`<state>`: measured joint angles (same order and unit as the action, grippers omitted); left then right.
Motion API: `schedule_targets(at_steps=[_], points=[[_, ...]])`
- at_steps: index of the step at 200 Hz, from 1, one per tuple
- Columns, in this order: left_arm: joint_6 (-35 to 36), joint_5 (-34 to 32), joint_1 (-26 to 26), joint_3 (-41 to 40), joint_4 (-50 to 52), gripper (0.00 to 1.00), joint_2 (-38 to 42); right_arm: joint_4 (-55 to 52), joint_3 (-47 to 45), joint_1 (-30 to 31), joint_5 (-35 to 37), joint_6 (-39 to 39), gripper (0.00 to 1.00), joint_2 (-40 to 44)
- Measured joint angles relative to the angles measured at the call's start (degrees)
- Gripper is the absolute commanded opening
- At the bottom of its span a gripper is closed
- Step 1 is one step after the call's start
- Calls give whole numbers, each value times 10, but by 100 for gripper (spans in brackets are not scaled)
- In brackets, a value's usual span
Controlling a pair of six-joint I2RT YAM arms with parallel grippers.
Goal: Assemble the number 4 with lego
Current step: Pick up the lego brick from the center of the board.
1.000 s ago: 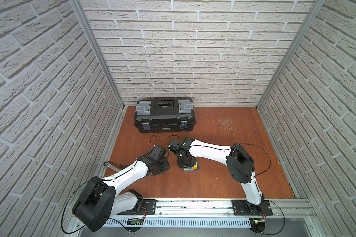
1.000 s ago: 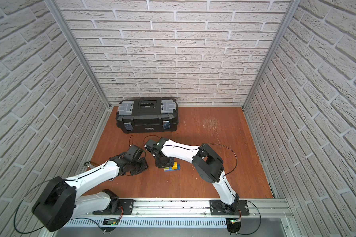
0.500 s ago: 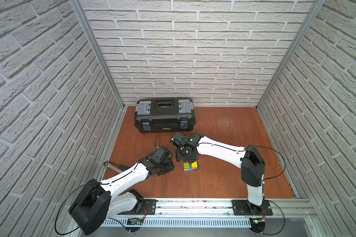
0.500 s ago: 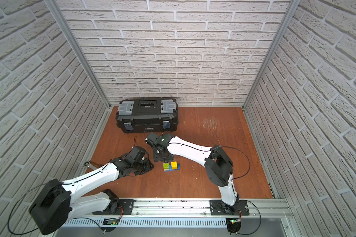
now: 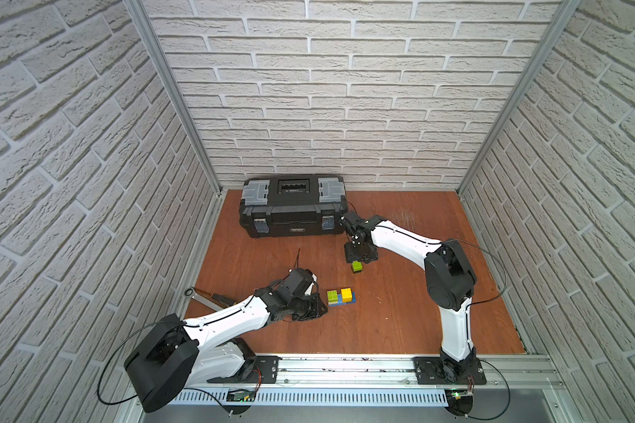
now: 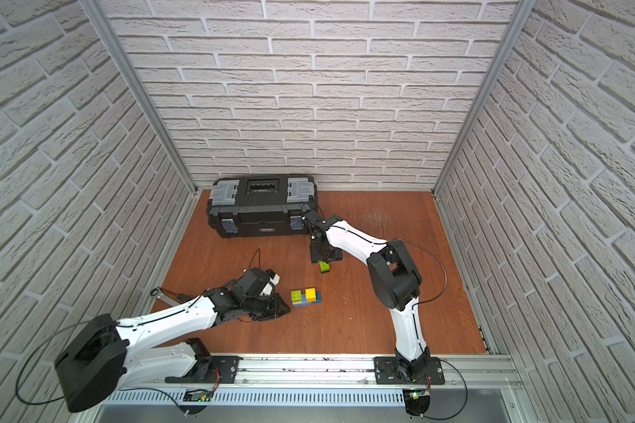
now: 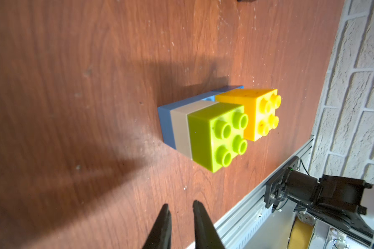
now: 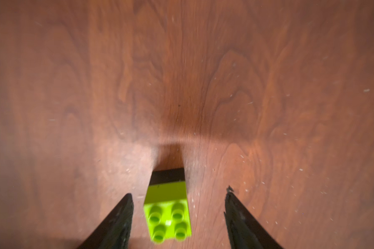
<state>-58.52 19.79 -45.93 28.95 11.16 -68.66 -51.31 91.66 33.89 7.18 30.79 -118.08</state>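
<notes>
Lego (image 5: 341, 296) was seen in both top views in two lots on the wooden table (image 5: 400, 311). A joined part of the number 4 (image 6: 306, 296) stood near the middle. A green-on-black stack (image 5: 356, 266) was set apart from it, toward the black toolbox (image 5: 292, 212). The right gripper (image 5: 359, 257) was poised at that stack. The left gripper (image 5: 321, 307) was placed low, just beside the joined part and not touching it.

From the left wrist, the joined part was shown as a blue brick (image 7: 166, 125) carrying a white brick (image 7: 181, 129) and a lime green brick (image 7: 218, 135) at one end, with a yellow upright (image 7: 255, 112) at the other. The left gripper's fingers (image 7: 163, 224) were drawn nearly together with a narrow slit between them, and nothing was pinched.

From the right wrist (a somewhat blurred picture), the stack's green brick (image 8: 167, 213) was seen studs-up on a black brick (image 8: 167, 176). The fingers (image 8: 117, 215) were spread to either side, clear of both walls, so nothing was gripped.

The bricks were judged light, stiff and smooth-walled, unlikely to be harmed by a firm pinch. The stack would best be taken on two opposite flat walls, never on the studs. The hold should be low enough that the seam is spanned; otherwise the green brick could be pulled off the black one. Being so light, the joined part could be slid or tipped when pressed upon, so bracing it was thought wise.
</notes>
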Motion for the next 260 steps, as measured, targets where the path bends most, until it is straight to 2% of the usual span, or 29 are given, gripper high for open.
schedule_targets(at_steps=[22, 48, 88, 132, 195, 260], points=[[8, -1, -1, 19, 0, 20, -45, 11, -14, 0, -13, -13, 60, -5], [19, -9, -1, 44, 10, 20, -82, 22, -19, 0, -17, -19, 47, -5], [41, -59, 0, 115, 61, 18, -134, 37, -45, 1, -15, -21, 32, -3], [58, -100, 2, 148, 85, 16, -197, 38, -93, 10, -4, -16, 29, 32], [77, -103, 20, 195, 66, 17, -249, 35, -191, 70, -4, 32, 24, 130], [85, -106, 51, 204, 64, 17, -257, 45, -236, 101, -9, 68, 22, 136]])
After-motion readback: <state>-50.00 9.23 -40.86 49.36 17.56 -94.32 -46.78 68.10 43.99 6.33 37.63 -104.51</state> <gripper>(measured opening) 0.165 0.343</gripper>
